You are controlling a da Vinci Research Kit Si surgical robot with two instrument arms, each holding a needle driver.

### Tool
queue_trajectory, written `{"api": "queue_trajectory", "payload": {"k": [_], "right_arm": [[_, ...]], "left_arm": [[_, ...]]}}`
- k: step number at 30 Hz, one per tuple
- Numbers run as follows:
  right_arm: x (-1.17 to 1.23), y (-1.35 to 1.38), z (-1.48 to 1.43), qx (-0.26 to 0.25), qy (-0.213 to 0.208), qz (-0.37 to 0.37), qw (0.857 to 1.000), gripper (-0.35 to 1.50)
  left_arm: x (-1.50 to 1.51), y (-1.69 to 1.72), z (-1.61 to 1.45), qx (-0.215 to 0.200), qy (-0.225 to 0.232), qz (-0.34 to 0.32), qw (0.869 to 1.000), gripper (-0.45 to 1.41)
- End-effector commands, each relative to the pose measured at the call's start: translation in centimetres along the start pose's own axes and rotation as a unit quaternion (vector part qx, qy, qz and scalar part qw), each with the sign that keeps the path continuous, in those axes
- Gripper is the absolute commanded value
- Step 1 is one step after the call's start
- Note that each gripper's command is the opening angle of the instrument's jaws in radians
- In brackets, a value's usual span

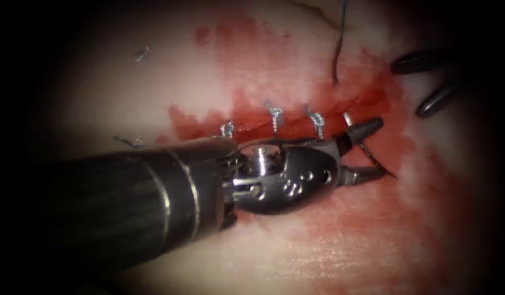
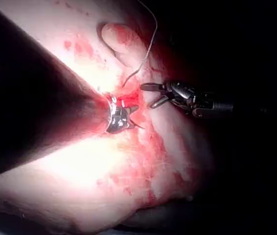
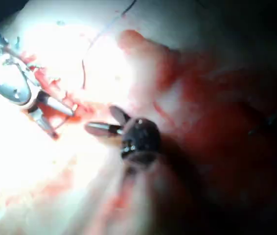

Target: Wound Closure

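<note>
The left tool point(image 1: 379, 148) reaches in from the lower left, its jaws open around the curved needle point(image 1: 373, 159) at the right end of the cut point(image 1: 263, 124) without gripping it. One bright end of the needle sits by the cut's edge; the dark curve runs down past the lower jaw. I cannot tell how deep it sits in the tissue point(image 1: 329, 240). The right tool point(image 1: 408, 90) hovers open at the upper right and holds nothing. Thread point(image 1: 336, 52) trails from the top down to the cut. In the wrist views, the left tool point(image 2: 128, 115) point(image 3: 49, 113) and right tool point(image 2: 153, 95) point(image 3: 110, 121) stand close together.
Three knotted stitches point(image 1: 274, 114) cross the cut left of the needle. Cut ends of thread point(image 1: 142, 53) lie on the tissue at the upper left and by the left tool's shaft point(image 1: 129, 142). Red fluid point(image 1: 373, 93) stains the tissue around the cut.
</note>
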Motion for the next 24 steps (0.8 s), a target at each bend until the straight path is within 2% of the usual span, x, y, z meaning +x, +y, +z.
{"api": "queue_trajectory", "payload": {"k": [1,4,8,9,10,11,13,17,23,24], "right_arm": [[-0.01,0.05,0.08,-0.001,0.005,0.000,1.000,1.09],[-0.01,0.05,0.08,-0.004,0.006,0.000,1.000,1.09],[-0.01,0.06,0.07,-0.005,0.008,0.000,1.000,1.09],[-0.01,0.06,0.07,-0.007,0.009,0.000,1.000,1.09],[-0.01,0.06,0.06,-0.007,0.010,0.000,1.000,1.09],[-0.01,0.06,0.06,-0.008,0.010,0.000,1.000,1.09],[-0.02,0.05,0.06,-0.010,0.011,0.001,1.000,1.09],[-0.03,0.03,0.04,-0.015,0.012,0.002,1.000,1.09],[-0.06,-0.01,-0.04,-0.011,0.022,0.008,1.000,0.99],[-0.07,-0.02,-0.07,-0.009,0.022,0.016,1.000,0.99]], "left_arm": [[0.01,0.02,0.09,-0.009,0.021,-0.019,1.000,0.22],[0.02,0.03,0.09,-0.009,0.026,-0.021,0.999,0.06],[0.03,0.03,0.02,-0.011,0.029,-0.048,0.998,-0.28],[0.05,0.02,-0.01,-0.012,0.030,-0.070,0.997,-0.35],[0.09,0.01,-0.04,-0.013,0.031,-0.119,0.992,-0.35],[0.11,0.00,-0.05,-0.013,0.031,-0.141,0.989,-0.35],[0.23,-0.08,-0.08,-0.013,0.035,-0.234,0.971,-0.35],[0.33,-0.13,-0.12,-0.017,0.041,-0.322,0.946,-0.35],[0.52,-0.18,-0.16,-0.065,0.054,-0.439,0.894,-0.35],[0.64,-0.20,-0.19,-0.092,0.059,-0.483,0.869,-0.35]]}}
